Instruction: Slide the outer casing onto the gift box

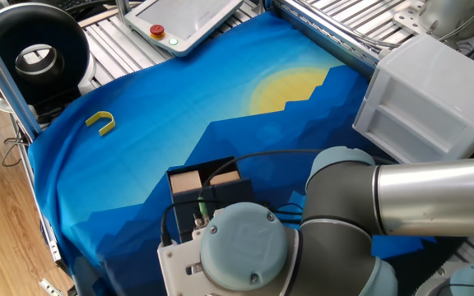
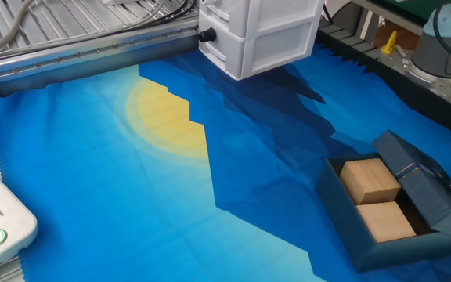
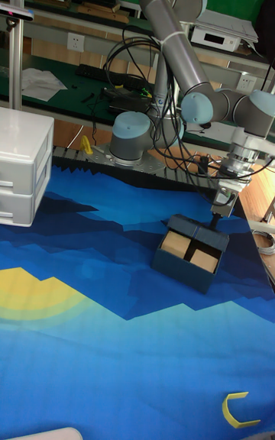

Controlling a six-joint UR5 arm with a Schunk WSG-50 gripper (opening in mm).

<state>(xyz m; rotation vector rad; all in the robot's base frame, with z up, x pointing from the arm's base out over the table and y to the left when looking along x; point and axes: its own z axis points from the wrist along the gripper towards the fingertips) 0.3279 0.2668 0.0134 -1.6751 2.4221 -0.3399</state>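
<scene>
where gripper (image 3: 216,218) meets outer casing (image 3: 208,236), grip state unclear; casing partly over gift box (image 2: 364,211).

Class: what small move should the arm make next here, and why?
Probably push the outer casing further across the gift box: it covers only one edge, both tan blocks lie exposed, and the gripper is down at the casing.
</scene>
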